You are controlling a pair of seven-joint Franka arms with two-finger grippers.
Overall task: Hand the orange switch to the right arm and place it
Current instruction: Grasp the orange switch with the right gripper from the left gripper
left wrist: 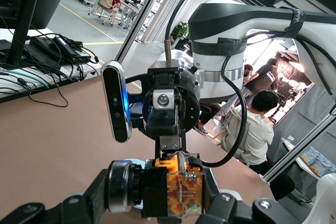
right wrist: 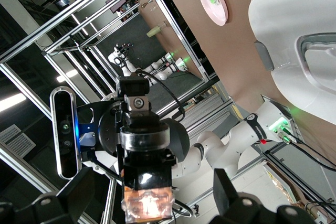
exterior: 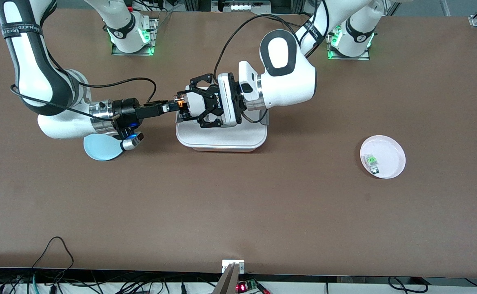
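The orange switch (exterior: 180,105) hangs in the air over the white tray (exterior: 222,141), between the two grippers. My left gripper (exterior: 186,104), with black linkage fingers, is shut on it end to end. In the left wrist view the switch (left wrist: 176,192) shows a silver ring, a black body and an orange end between those fingers (left wrist: 97,195). My right gripper (exterior: 175,107), slim and black, meets it from the right arm's end. In the right wrist view its fingers (right wrist: 79,195) stand apart on either side of the switch (right wrist: 147,182), not touching it.
The white tray lies mid-table under both hands. A blue plate (exterior: 101,148) lies partly under the right arm's wrist. A pink plate (exterior: 389,153) toward the left arm's end holds a small clear-and-green component (exterior: 372,161).
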